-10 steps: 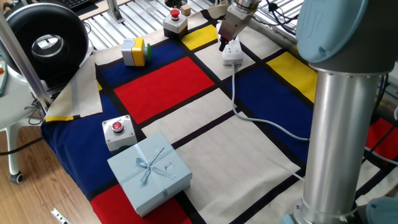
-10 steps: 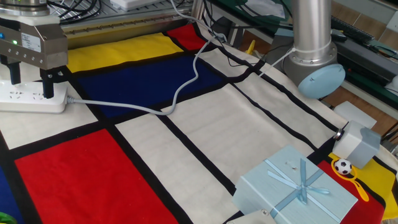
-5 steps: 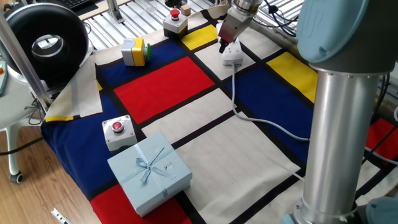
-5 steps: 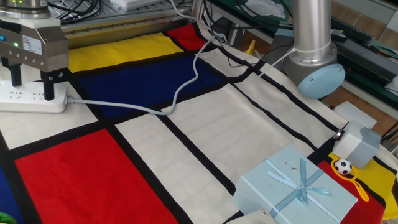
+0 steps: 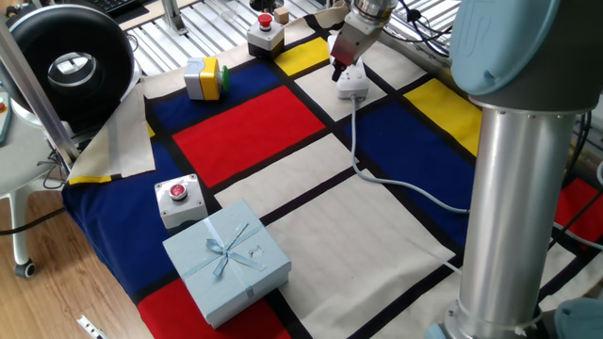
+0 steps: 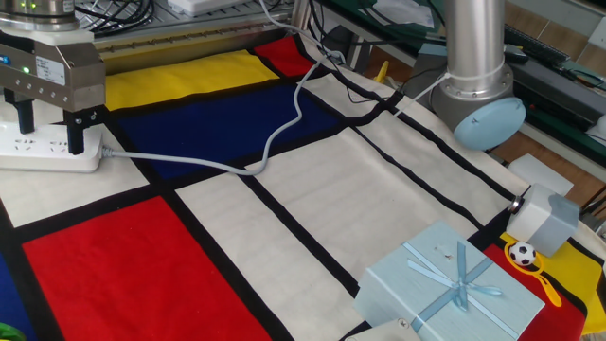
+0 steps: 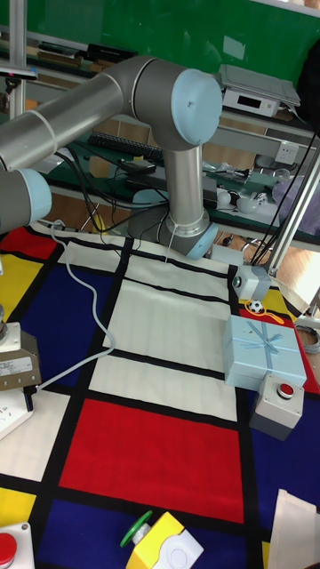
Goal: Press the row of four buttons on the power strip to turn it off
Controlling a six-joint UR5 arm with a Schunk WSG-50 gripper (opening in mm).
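The white power strip (image 5: 354,83) lies at the far side of the patterned cloth. Its pale grey cord (image 5: 377,176) trails across the cloth toward the arm's base. In the other fixed view the power strip (image 6: 43,152) sits at the left edge, under my gripper (image 6: 49,131). The two dark fingers (image 6: 76,133) stand apart with a clear gap, both pointing down at the strip's top. I cannot tell whether a tip touches it, and the buttons are hidden. The tall fixed view shows only the gripper's body and the strip's end (image 7: 9,411) at the left edge.
A pale blue gift box (image 5: 226,259) sits near the front edge, a grey red-button box (image 5: 179,200) beside it. A yellow box with a green button (image 5: 203,77) and another red-button box (image 5: 266,33) stand at the back. The arm's column (image 5: 513,188) rises at the right.
The gripper has shifted only slightly over the power strip. The strip, cord and boxes have not moved.
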